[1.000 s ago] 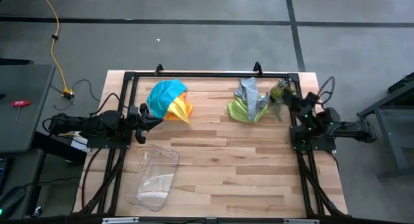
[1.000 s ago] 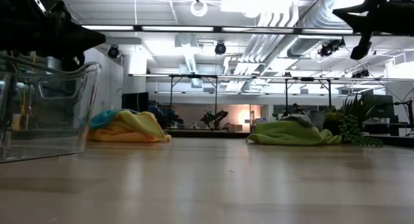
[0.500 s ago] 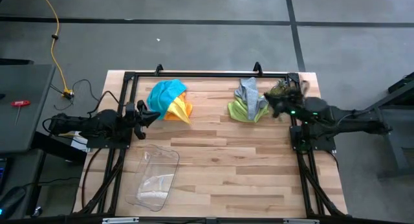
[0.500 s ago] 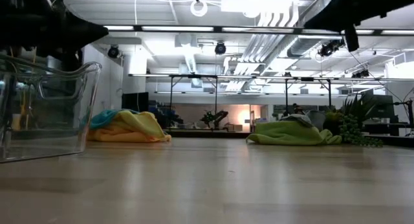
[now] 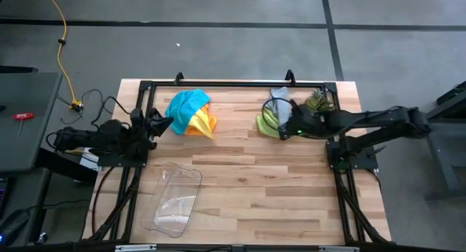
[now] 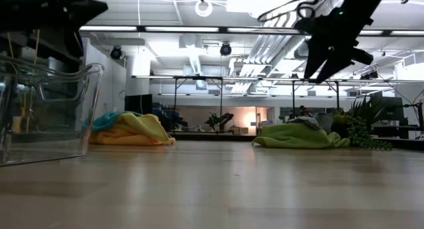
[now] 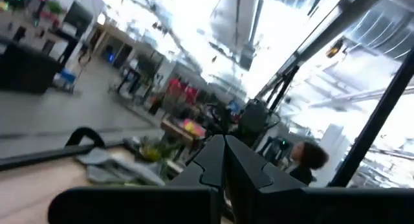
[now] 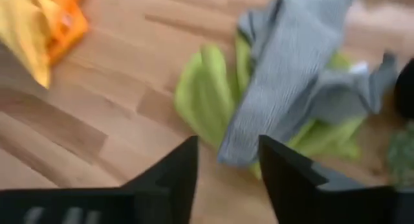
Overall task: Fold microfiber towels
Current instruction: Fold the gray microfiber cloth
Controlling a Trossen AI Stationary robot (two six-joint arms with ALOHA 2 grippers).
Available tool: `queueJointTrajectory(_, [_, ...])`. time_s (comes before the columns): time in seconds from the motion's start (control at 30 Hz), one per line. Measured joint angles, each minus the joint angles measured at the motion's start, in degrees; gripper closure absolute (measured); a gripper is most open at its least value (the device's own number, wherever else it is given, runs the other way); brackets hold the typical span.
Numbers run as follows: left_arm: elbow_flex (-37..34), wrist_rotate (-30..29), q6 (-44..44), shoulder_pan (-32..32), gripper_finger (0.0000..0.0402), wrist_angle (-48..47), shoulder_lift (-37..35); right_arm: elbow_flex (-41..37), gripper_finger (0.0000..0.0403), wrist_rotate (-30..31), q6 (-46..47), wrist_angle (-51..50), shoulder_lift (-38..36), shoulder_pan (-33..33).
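Microfiber towels lie in two heaps: grey towel (image 5: pixel 277 101) over lime green towel (image 5: pixel 266 123). Right gripper (image 5: pixel 284 128) hovers above them, fingers apart. Left gripper (image 5: pixel 166 124) sits pinched together, empty.

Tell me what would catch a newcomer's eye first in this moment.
The right gripper stands out, reaching in over the grey towel and lime green towel heaped at the far right of the table, its fingers open just above them. Across the table, a second bright heap of teal blue towel, yellow towel and orange towel lies at the far left, beside the shut left gripper. A clear plastic tray sits at the near left.
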Motion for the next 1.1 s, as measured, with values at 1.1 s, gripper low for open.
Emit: queueJointTrajectory(1.1, [23.7, 0.4, -1.1, 0.0, 0.0304, -21.0, 32.5, 15.4, 0.0172, 0.5, -1.3, -14.1, 35.3, -2.2])
